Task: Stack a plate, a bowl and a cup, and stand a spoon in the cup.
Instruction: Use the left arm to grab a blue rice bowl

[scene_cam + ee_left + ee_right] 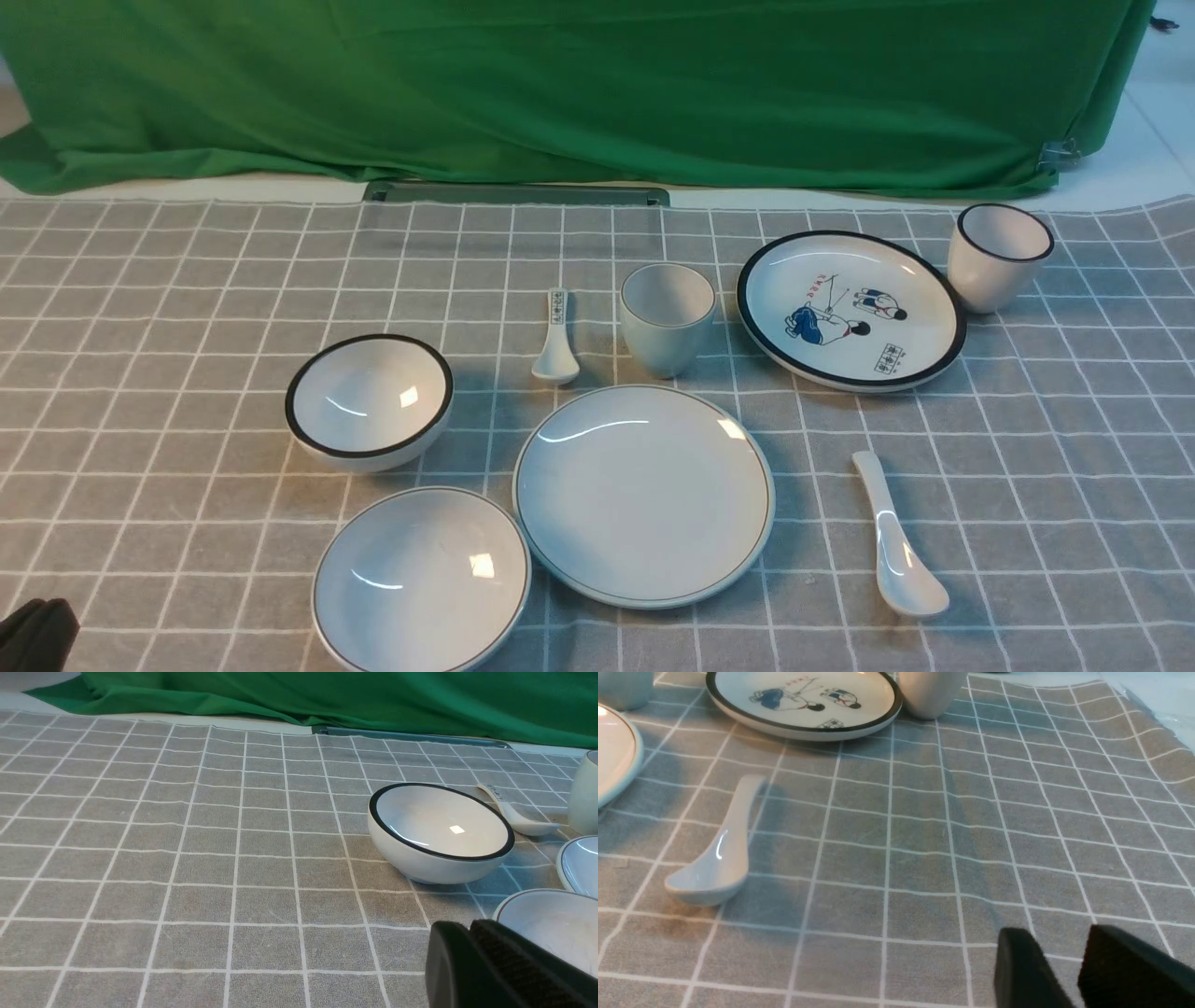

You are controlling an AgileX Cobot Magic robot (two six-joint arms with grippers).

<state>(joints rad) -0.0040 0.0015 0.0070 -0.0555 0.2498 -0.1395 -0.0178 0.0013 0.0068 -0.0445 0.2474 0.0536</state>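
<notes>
The plain plate (642, 495) lies on the checked cloth at the front middle. The shallow bowl (422, 579) sits just left of it, near the front edge. The grey-green cup (667, 317) stands upright behind the plate. The plain white spoon (896, 541) lies right of the plate, scoop toward me. My left gripper (469, 926) is shut and empty, low over the cloth beside the bowl (551, 924). My right gripper (1057, 931) is slightly open and empty, over bare cloth well apart from the spoon (714, 858). The right gripper does not show in the front view.
A black-rimmed bowl (370, 399) sits behind the shallow bowl. A small patterned spoon (555, 341) lies left of the cup. A cartoon plate (850, 308) and a black-rimmed cup (997, 254) stand at the back right. Green cloth (597, 84) hangs behind the table.
</notes>
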